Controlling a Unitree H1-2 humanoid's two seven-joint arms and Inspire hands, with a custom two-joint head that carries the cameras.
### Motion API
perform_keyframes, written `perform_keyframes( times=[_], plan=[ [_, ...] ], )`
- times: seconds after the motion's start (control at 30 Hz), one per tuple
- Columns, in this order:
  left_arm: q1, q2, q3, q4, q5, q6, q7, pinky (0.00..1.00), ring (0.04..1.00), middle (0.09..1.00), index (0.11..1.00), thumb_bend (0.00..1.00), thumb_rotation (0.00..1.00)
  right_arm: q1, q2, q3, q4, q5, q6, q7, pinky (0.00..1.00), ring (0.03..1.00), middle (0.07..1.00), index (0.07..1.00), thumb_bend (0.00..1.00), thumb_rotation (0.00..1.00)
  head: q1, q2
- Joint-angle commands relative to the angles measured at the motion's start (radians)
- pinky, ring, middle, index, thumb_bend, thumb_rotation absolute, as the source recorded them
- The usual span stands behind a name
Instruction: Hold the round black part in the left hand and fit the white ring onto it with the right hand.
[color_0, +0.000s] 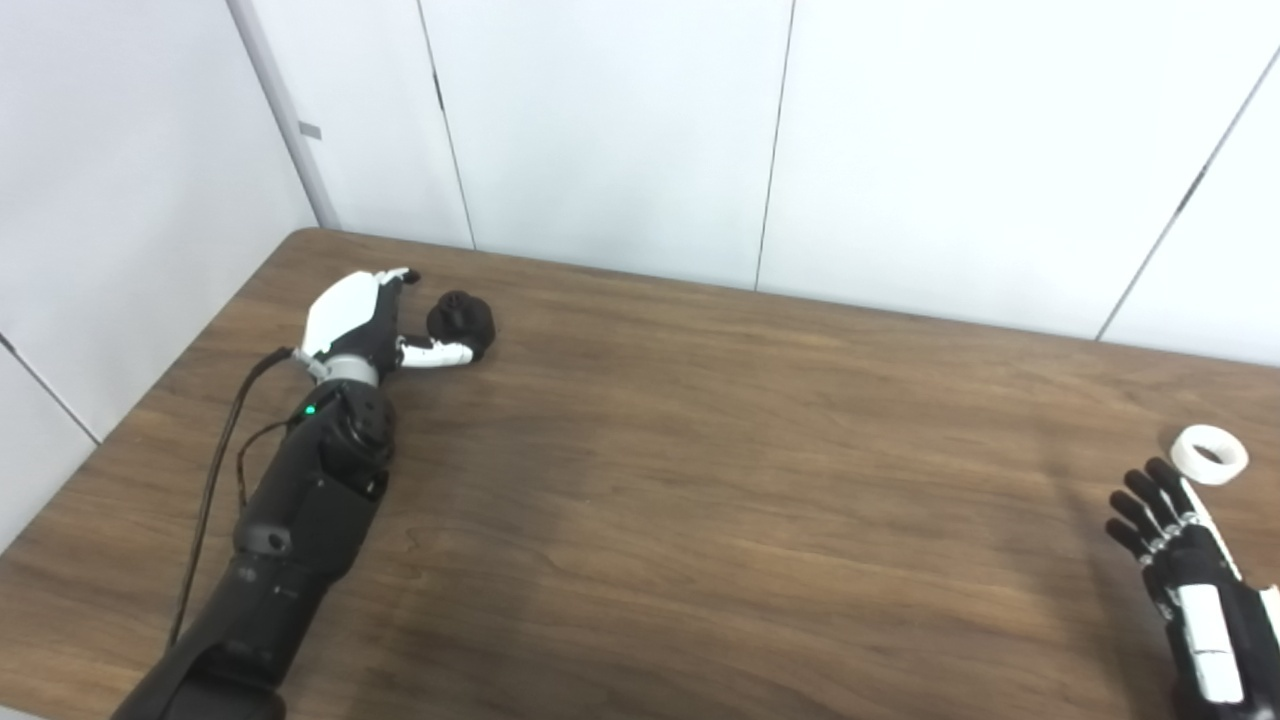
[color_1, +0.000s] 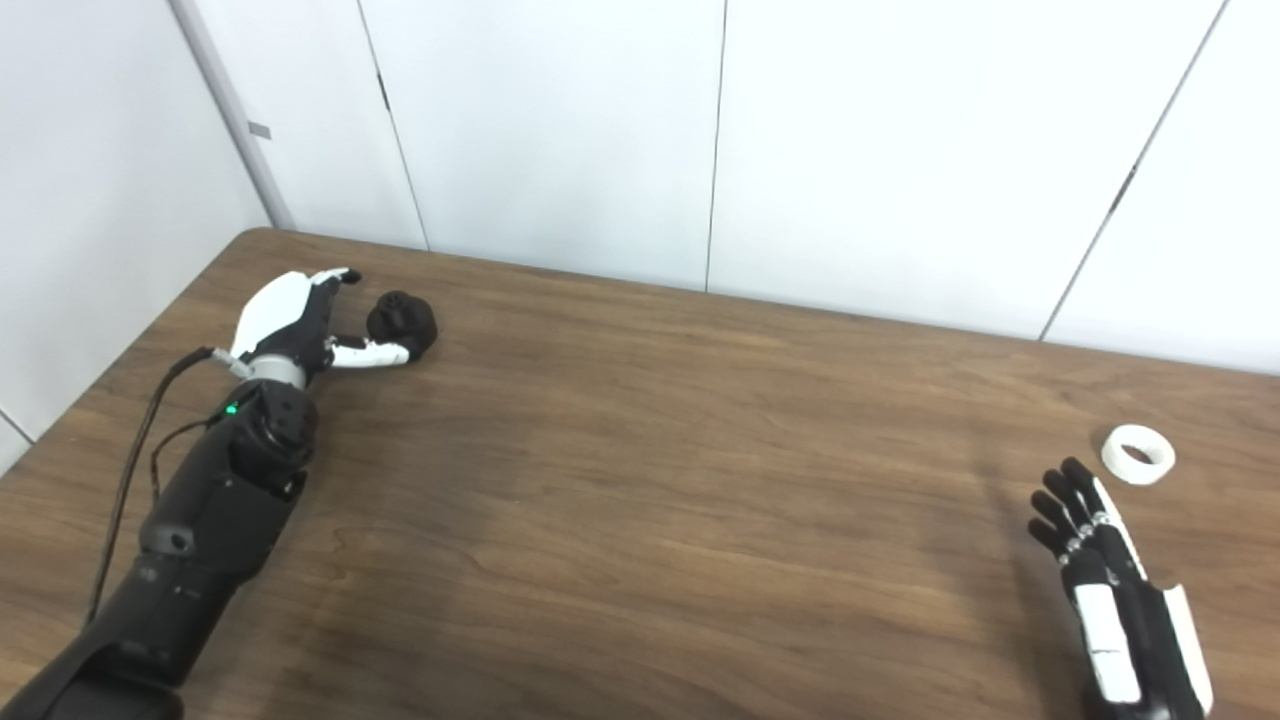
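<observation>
The round black part (color_0: 461, 321) rests on the wooden table (color_0: 700, 470) at the far left. My left hand (color_0: 362, 322) lies beside it, open, with the thumb reaching under the part's near side and the fingers stretched past its left. The white ring (color_0: 1209, 454) lies flat near the table's right side. My right hand (color_0: 1180, 560) is open, fingers straight and pointing up towards the ring, a short gap below it.
White wall panels (color_0: 620, 130) stand close behind the table's far edge. A black cable (color_0: 215, 460) runs along my left forearm. The table's left edge slants close to the left arm.
</observation>
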Motion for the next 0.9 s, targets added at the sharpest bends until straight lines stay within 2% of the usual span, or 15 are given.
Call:
perform_keyframes(
  times=[0.0, 0.23, 0.63, 0.87],
  plan=[
    [-0.059, 0.036, 0.004, 0.004, 0.01, 0.006, 0.004, 1.0, 1.0, 0.957, 0.897, 0.95, 0.37, 0.079, 0.018, 0.01, 0.069, 0.0, 0.004, -0.001, 0.89, 0.907, 0.927, 0.931, 0.58, 0.91, -0.002, 0.002],
    [-0.104, 0.028, 0.013, 0.088, -0.035, -0.004, 0.022, 1.0, 0.986, 0.933, 0.876, 0.94, 0.35, 0.081, 0.024, 0.016, 0.071, -0.016, -0.004, -0.006, 0.89, 0.904, 0.924, 0.934, 0.55, 0.92, -0.01, -0.001],
    [-0.154, 0.053, -0.037, 0.164, -0.018, 0.005, 0.01, 1.0, 0.982, 0.923, 0.834, 0.94, 0.37, 0.083, 0.035, 0.015, 0.063, -0.034, 0.003, -0.013, 0.91, 0.923, 0.927, 0.935, 0.53, 0.93, -0.018, -0.005],
    [-0.167, 0.055, -0.058, 0.183, -0.024, 0.0, 0.014, 1.0, 0.978, 0.918, 0.806, 0.93, 0.33, 0.083, 0.033, 0.015, 0.07, -0.039, -0.007, -0.011, 0.91, 0.926, 0.928, 0.938, 0.54, 0.94, -0.018, -0.004]
  ],
)
